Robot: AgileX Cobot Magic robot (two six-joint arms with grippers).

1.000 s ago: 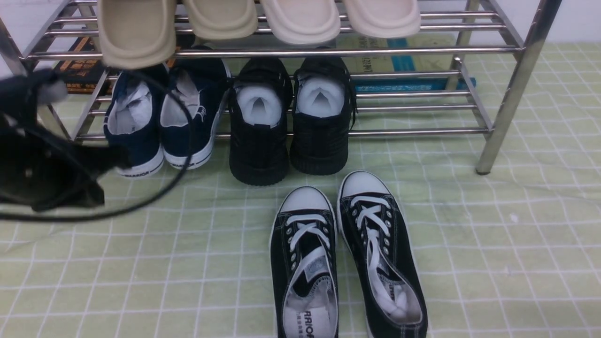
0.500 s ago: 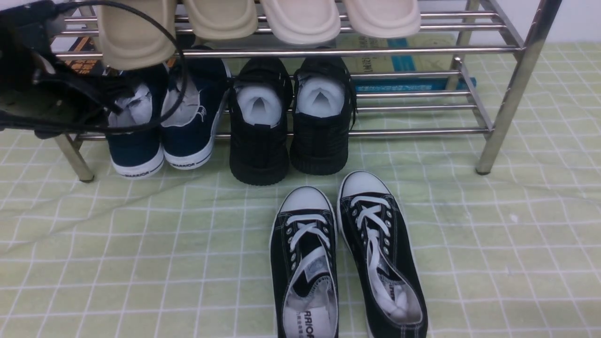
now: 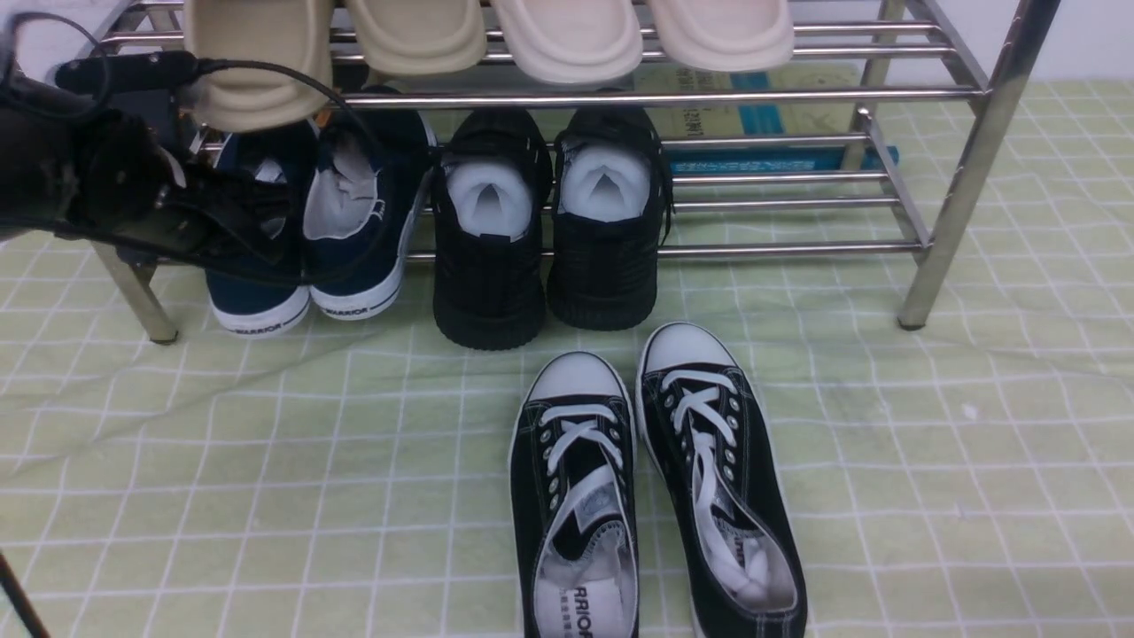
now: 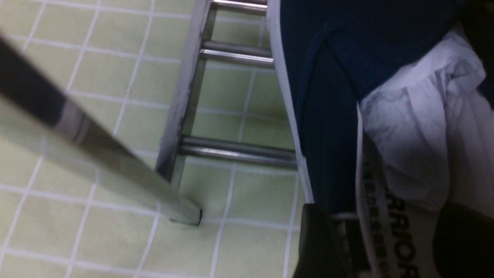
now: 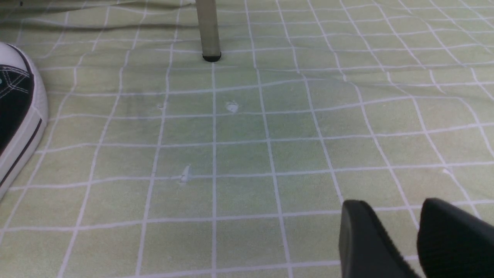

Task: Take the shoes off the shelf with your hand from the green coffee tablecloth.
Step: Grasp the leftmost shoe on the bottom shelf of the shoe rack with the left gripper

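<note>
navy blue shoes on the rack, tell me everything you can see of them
The navy shoes are a laceless canvas pair with white rubber soles printed WARRIOR and crumpled white paper stuffing. They sit side by side at the left end of the shelf, on its lower tier, heels toward the camera and overhanging the front bar. The open left gripper straddles the left shoe's collar.

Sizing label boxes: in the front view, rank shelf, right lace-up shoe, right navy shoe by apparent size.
1. shelf
2. right lace-up shoe, nearer the camera, so unsure
3. right navy shoe
</note>
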